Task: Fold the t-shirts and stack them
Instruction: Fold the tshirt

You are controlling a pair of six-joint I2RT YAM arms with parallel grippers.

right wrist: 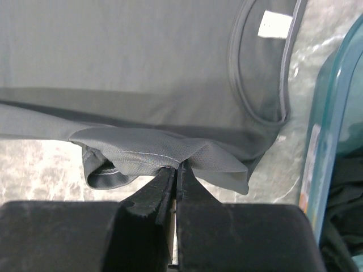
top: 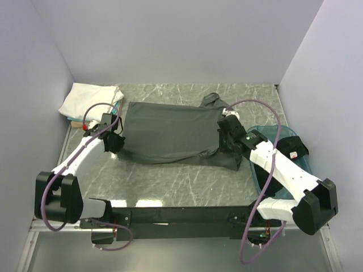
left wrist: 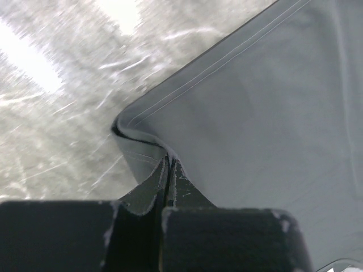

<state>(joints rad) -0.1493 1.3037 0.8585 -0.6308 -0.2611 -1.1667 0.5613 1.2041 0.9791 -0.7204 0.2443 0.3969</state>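
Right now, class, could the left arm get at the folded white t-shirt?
Probably not yet: its jaws are shut on the grey t-shirt. Once released, nothing seems to block the white t-shirt.

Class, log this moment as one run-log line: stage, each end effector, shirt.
stage: folding | left end effector: shut on grey t-shirt hem corner | right end effector: shut on sleeve | shirt: spread on table

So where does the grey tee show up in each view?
Top external: grey tee spread out mid-table, between both arms.
Left wrist: tee fills the right side, hem corner pinched by the left gripper.
Right wrist: tee across the top, a fold pinched by the right gripper.
Shared landmark: the marble table, visible beside the tee in all three.
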